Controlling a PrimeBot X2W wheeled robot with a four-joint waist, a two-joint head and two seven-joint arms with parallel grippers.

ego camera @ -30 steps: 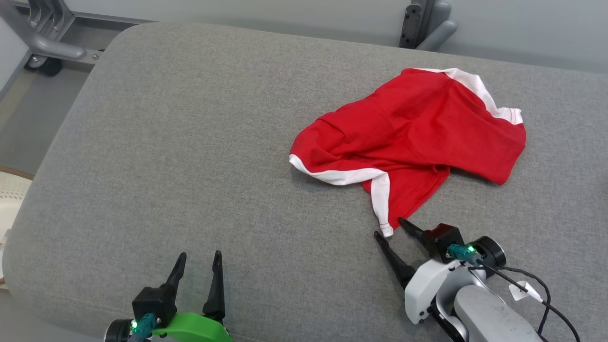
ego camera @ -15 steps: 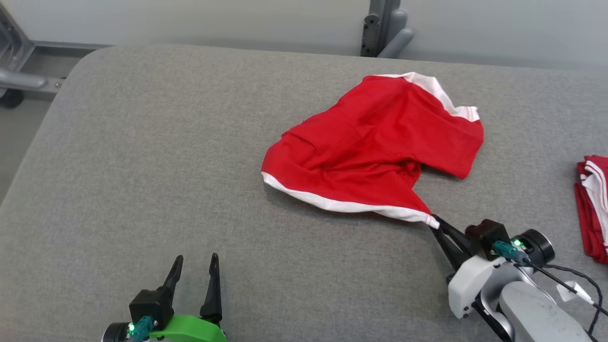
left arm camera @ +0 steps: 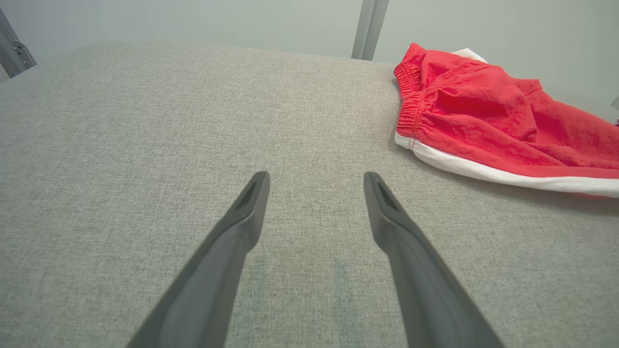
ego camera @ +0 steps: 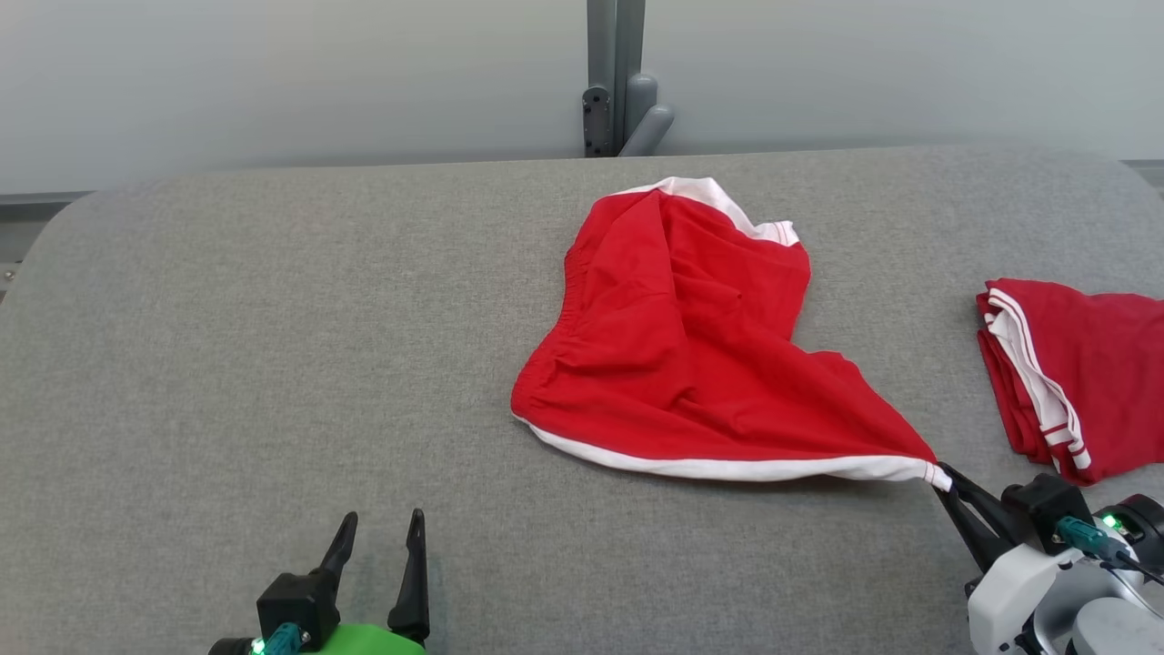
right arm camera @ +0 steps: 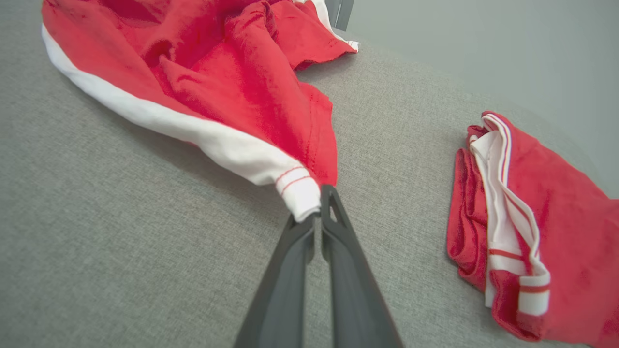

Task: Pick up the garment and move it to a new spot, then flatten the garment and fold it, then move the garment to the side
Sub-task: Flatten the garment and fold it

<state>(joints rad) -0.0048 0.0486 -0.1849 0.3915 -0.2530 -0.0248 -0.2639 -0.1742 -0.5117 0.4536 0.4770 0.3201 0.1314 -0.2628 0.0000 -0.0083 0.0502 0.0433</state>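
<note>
In the head view, my right gripper (ego camera: 946,475) has its jaws closed on the white-trimmed hem corner (ego camera: 920,468) of the red shorts (ego camera: 691,364). The shorts lie rumpled in the middle of the grey bench (ego camera: 227,364), drawn out toward that grip, with a folded red garment (ego camera: 1082,373) lying to the right. In the left wrist view, the left gripper (left arm camera: 316,179) hovers with its jaws wide apart and empty. The right wrist view confirms the pinch. I judge the hem corner already drawn out; flattening, folding and setting aside remain.
</note>
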